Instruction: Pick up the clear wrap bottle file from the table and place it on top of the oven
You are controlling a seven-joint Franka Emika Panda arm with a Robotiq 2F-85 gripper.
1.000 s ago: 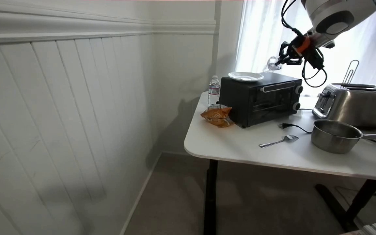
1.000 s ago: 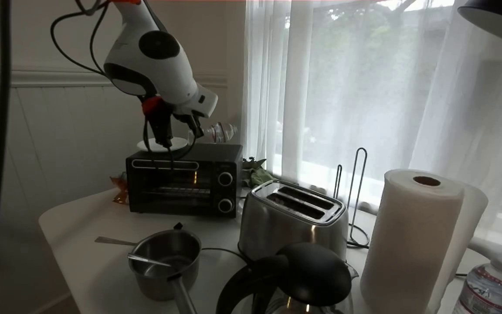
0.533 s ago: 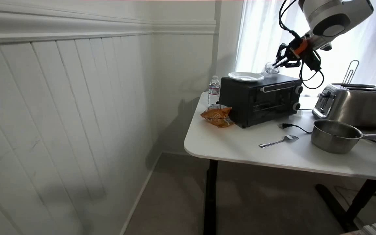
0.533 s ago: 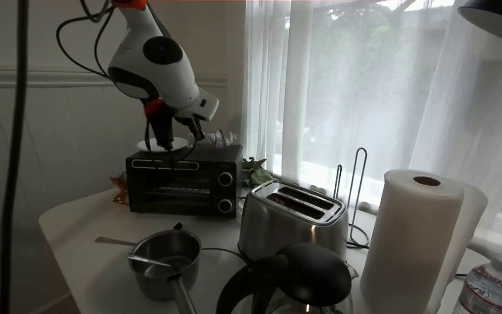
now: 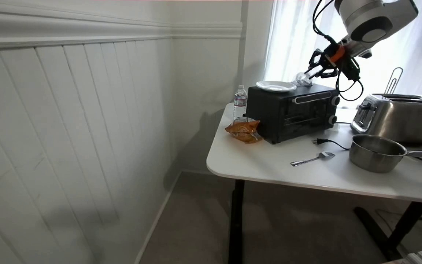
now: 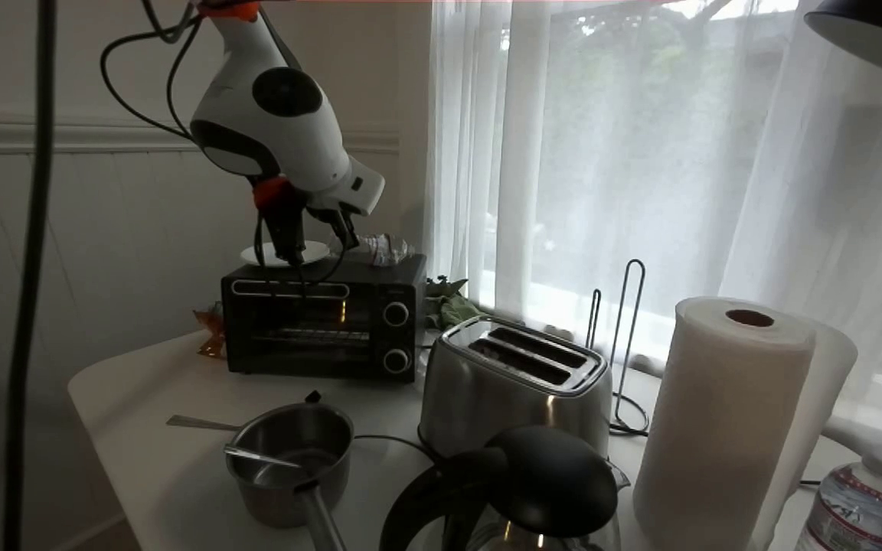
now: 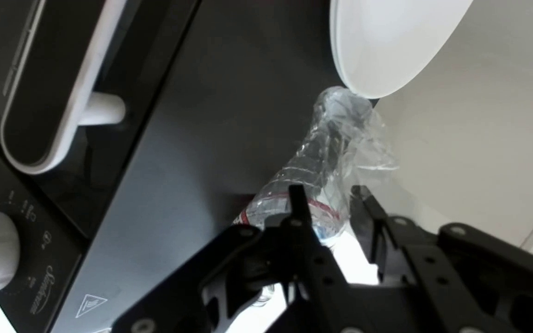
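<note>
The clear wrap bottle file is a crumpled see-through plastic bottle with a red-striped label (image 5: 301, 79). It lies on top of the black oven (image 5: 306, 114), beside the white plate, and also shows in an exterior view (image 6: 386, 249). In the wrist view the bottle (image 7: 324, 152) lies along the dark oven top (image 7: 192, 138), its crumpled end by the plate. My gripper (image 7: 329, 188) is partly open, its fingers apart and around or against the bottle; the exact contact is unclear. The gripper (image 5: 309, 74) is just above the oven top. The white table (image 5: 255, 167) stands beneath.
A white plate (image 5: 276, 86) sits on the oven's top. An orange snack bag (image 5: 244, 131) and an upright water bottle (image 5: 240, 101) stand beside the oven. A silver toaster (image 5: 398, 117), pot (image 5: 376, 157), fork (image 5: 313, 159), carafe (image 6: 552, 482) and paper towel roll (image 6: 724, 413) occupy the table.
My gripper has moved down to the oven with the bottle. The fingers have spread, and the bottle has sunk a little further onto the oven top while the arm barely moves.
</note>
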